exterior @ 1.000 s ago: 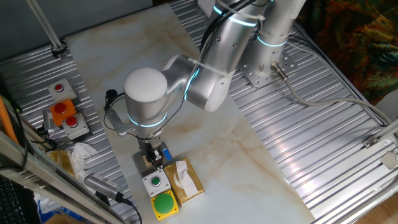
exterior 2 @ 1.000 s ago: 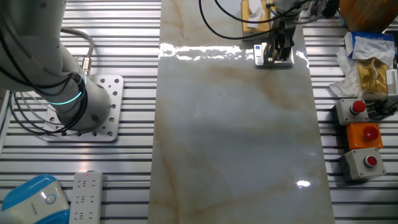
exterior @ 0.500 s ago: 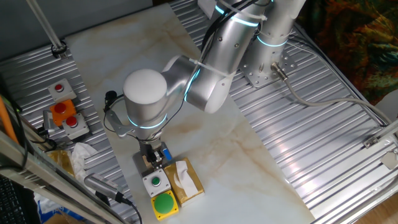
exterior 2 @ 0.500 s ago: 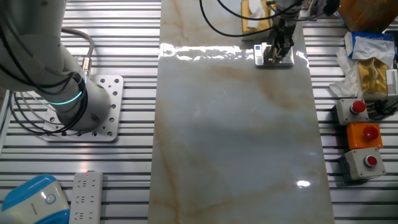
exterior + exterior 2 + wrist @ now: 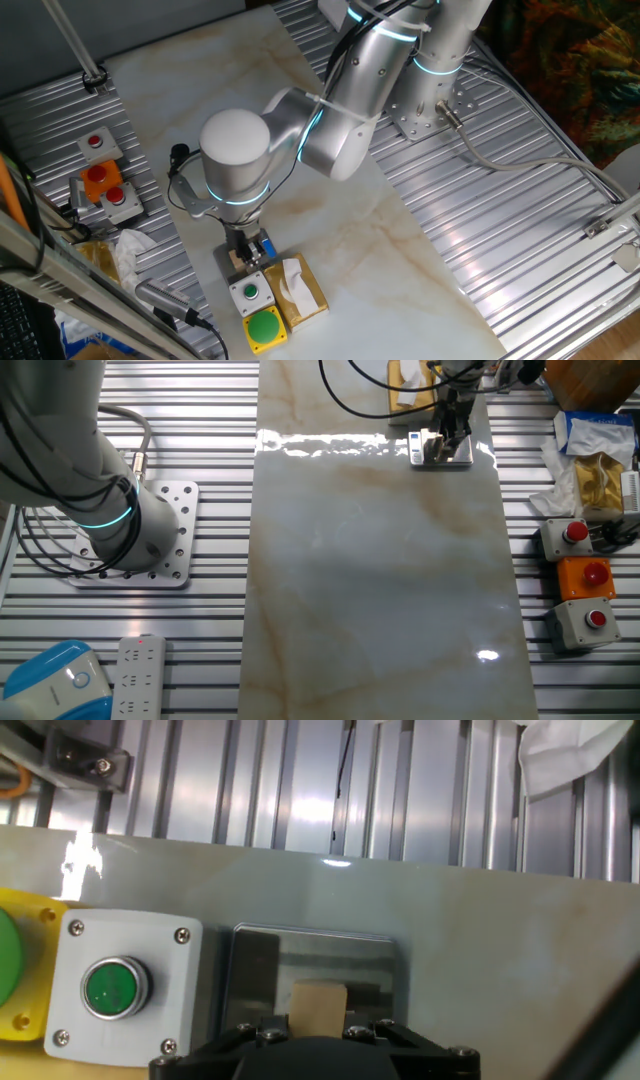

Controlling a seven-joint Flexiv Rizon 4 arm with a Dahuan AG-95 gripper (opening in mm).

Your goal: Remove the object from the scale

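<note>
The scale (image 5: 310, 952) is a small dark-grey platform on the marble board; a blue patch shows at its edge in one fixed view (image 5: 265, 246). The object, a tiny tan cube (image 5: 318, 1003), stands on the platform near its middle. My gripper (image 5: 318, 1026) is lowered straight onto it, and its black body fills the bottom of the hand view. The jaws stand close on either side of the cube and look shut on it. The fixed views show the gripper (image 5: 243, 257) (image 5: 449, 440) down on the scale (image 5: 440, 455).
A grey box with a green button (image 5: 125, 988) touches the scale's left side, with a yellow button box (image 5: 264, 328) beyond it. A yellow-brown tissue box (image 5: 300, 288) lies beside them. Red-button boxes (image 5: 580, 575) and crumpled white wrapping (image 5: 575, 755) sit on the slatted metal.
The fingers have drawn closer together around the cube. The arm has barely moved and the cube still rests on the scale.
</note>
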